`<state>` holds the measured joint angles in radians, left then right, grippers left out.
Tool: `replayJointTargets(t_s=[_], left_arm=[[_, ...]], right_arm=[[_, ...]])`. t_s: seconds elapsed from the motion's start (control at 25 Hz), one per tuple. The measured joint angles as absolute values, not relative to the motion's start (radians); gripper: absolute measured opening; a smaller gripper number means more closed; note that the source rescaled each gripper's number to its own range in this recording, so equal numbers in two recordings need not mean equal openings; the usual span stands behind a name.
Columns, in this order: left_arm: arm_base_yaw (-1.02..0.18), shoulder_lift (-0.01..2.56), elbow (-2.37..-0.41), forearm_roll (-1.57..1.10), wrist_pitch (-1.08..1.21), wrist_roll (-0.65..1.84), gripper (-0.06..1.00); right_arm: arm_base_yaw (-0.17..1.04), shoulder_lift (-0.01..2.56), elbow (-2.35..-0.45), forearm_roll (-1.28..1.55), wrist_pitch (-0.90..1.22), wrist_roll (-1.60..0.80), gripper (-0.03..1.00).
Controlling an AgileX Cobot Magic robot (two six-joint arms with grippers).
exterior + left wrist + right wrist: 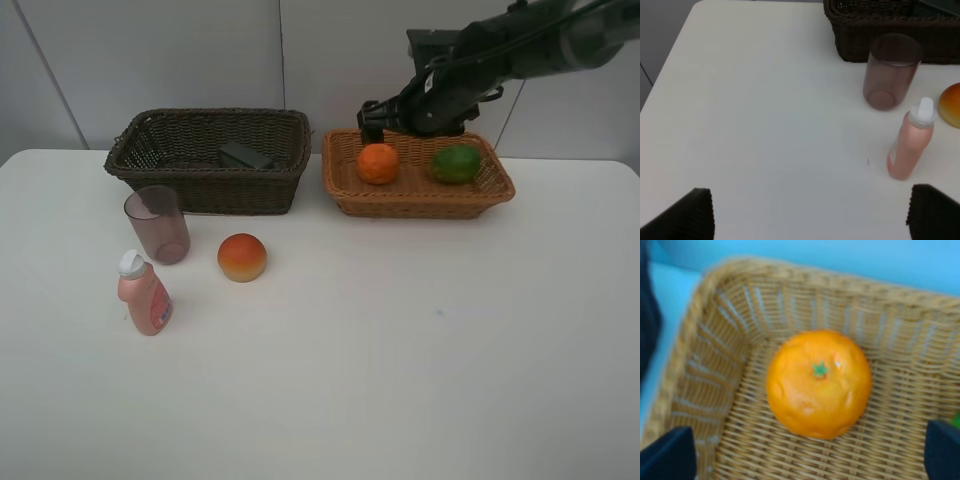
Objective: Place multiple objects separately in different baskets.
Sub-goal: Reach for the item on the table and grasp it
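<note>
Over tan basket: right hand (804, 454), fingers spread wide, gripping nothing; it hangs just above the orange.
Orange (378, 163): lies on the floor of the tan basket (420, 205) at its left end, stem up, clear of both fingers.
Green fruit (456, 164): same basket, right end, apart from the orange.
Right arm: reaches in from the upper right of the high view, over the basket's back rim.
Left hand (812, 212): fingers spread wide, nothing between them; hangs over bare table (400, 350), seen only in its own wrist view.
Pink bottle (146, 297): upright on the table, white cap on top, left front area, nearest thing to the left hand.
Cup (158, 225): upright, mouth up, purplish and see-through; just behind the pink bottle and just in front of the dark basket, touching neither.
Peach (242, 257): on the table, right of the cup and pink bottle, in front of the dark basket.
Dark basket (210, 190): at the back left of the table, left of the tan basket with a narrow gap between them.
Black bottle (245, 156): lies inside the dark basket, partly hidden by its front wall.
</note>
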<state>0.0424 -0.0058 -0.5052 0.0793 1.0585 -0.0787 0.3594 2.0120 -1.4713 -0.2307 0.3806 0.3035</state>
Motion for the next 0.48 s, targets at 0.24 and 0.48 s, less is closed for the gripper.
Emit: replayJointTargets(t_s=[0.24,0.48], left_arm=[[0.042,-0.006,-0.505,0.079,1.058,-0.079,1.0],[0.042,-0.006,-0.505,0.079,1.058,-0.079,1.0]], right_arm=[[0.359,1.871,-1.473,-0.215,0.488,0.285,1.0],[0.359,1.755,-1.34,-0.214,0.544,0.224,1.0]])
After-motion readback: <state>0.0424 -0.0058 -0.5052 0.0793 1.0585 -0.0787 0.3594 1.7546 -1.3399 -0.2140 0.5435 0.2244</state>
